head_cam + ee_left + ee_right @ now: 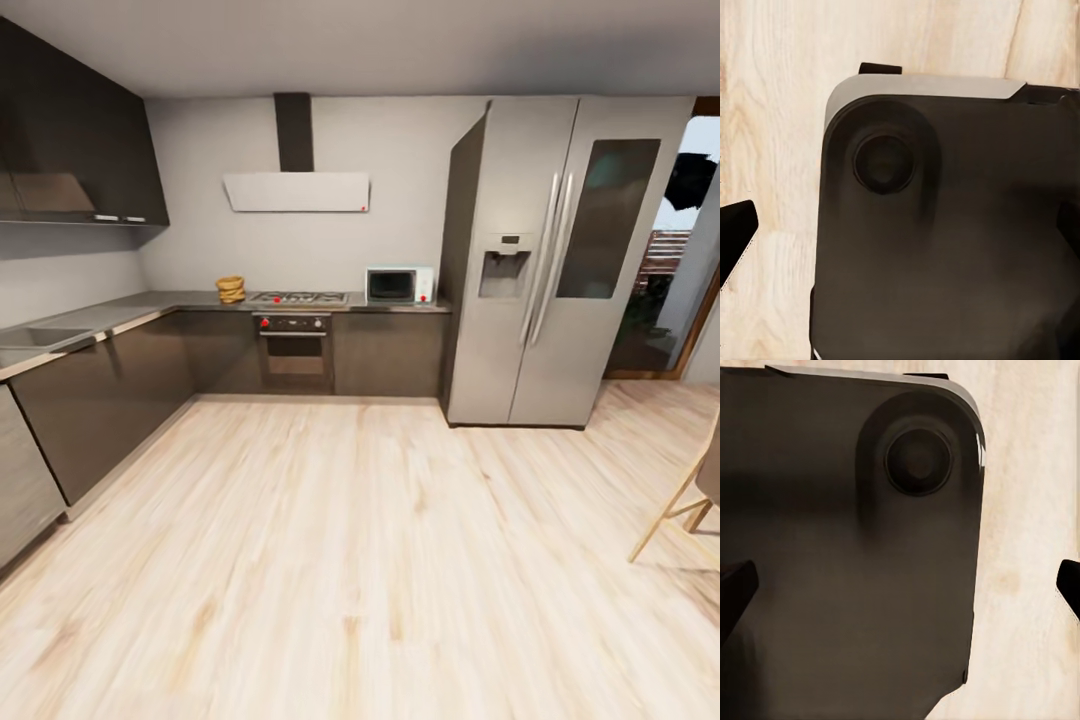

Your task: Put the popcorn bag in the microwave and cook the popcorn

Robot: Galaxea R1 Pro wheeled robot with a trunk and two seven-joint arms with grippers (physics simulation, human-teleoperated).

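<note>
The kitchen lies ahead in the head view, across a wide stretch of floor. The popcorn bag, small and tan, stands on the grey countertop by the back wall, left of the gas hob. The pale blue microwave sits at the countertop's right end with its dark door closed. My left gripper and right gripper hang open over the floor and my dark base, with nothing between their fingers. No popcorn can be seen from here.
A black-fronted oven sits under the hob, with a white hood above. A tall steel fridge stands right of the microwave. Dark cabinets run along the left wall. A wooden chair stands at the right edge.
</note>
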